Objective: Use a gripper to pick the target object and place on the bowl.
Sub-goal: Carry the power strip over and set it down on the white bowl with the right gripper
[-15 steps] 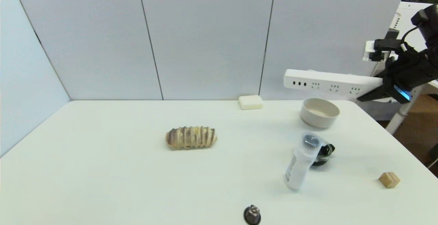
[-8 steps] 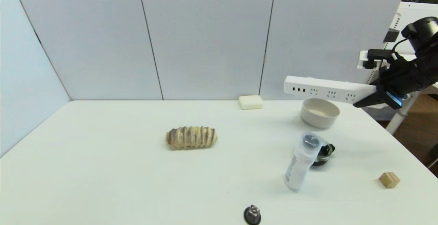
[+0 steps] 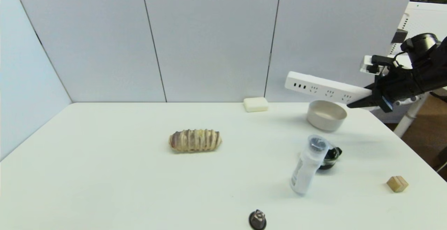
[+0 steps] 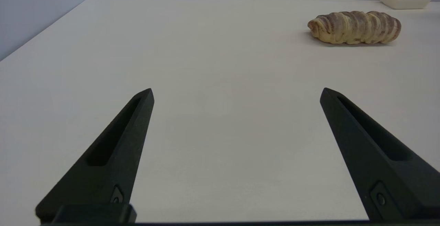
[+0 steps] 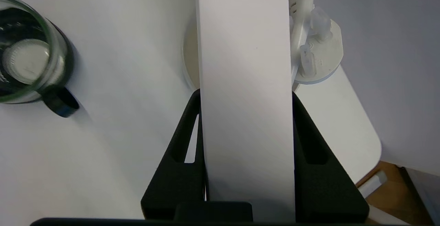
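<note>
Bench (image 3: 104, 174): white, backed by pale grey wall panels (image 3: 209, 37).

Cream soap-like block (image 3: 255, 104): at the far edge, right of centre.

Striped brown-and-cream bread roll (image 3: 195, 140): lying lengthwise near the middle of the bench.

White bottle (image 3: 307, 165): upright, right of centre, in front of a small glass cup with a black handle.

Small wooden cube (image 3: 397, 183): near the right edge.

Small dark round item (image 3: 257, 219): at the near edge; its kind cannot be told.
</note>
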